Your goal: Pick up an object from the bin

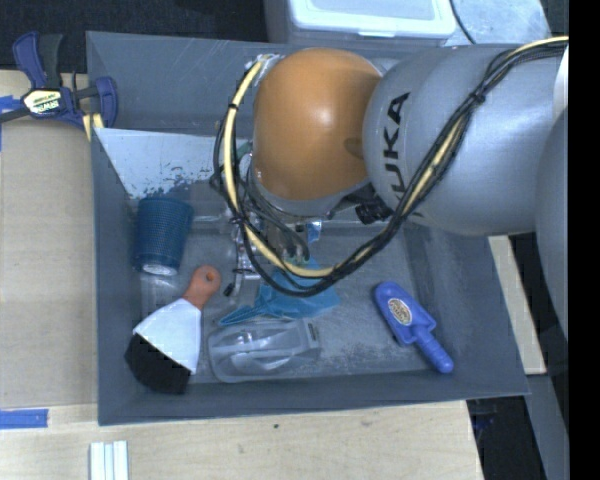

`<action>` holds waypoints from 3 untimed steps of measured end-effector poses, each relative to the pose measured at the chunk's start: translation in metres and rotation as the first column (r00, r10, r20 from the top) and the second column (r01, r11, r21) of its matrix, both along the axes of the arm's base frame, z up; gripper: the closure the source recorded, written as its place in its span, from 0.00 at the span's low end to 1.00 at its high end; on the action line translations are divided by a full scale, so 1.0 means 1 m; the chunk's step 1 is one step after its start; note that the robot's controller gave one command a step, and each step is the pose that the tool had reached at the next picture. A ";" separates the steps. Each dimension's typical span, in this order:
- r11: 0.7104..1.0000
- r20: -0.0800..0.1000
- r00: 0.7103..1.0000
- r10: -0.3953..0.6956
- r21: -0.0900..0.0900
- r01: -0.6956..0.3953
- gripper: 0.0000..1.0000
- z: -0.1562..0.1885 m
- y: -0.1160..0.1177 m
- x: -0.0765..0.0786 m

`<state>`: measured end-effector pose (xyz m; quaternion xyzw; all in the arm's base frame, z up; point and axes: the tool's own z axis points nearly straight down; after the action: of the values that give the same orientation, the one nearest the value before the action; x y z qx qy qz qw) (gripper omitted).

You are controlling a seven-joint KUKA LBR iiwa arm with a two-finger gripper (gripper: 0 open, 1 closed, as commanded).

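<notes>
Since the pincer (246, 266) hangs by the blue thing (285, 303) & clear cup (265, 348), it may knock both away; can't tell if it's apart or together.

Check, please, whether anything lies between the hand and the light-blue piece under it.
Nothing visible does: the hand hangs just above the light-blue piece; the brush and clear pack lie beside it.
</notes>
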<state>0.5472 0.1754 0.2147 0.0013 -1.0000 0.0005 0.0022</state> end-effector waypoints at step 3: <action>0.978 0.011 0.978 0.208 0.003 -0.208 0.00 -0.055 -0.065 -0.064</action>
<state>0.4833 0.1100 0.1601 0.1058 -0.9944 -0.0013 -0.0030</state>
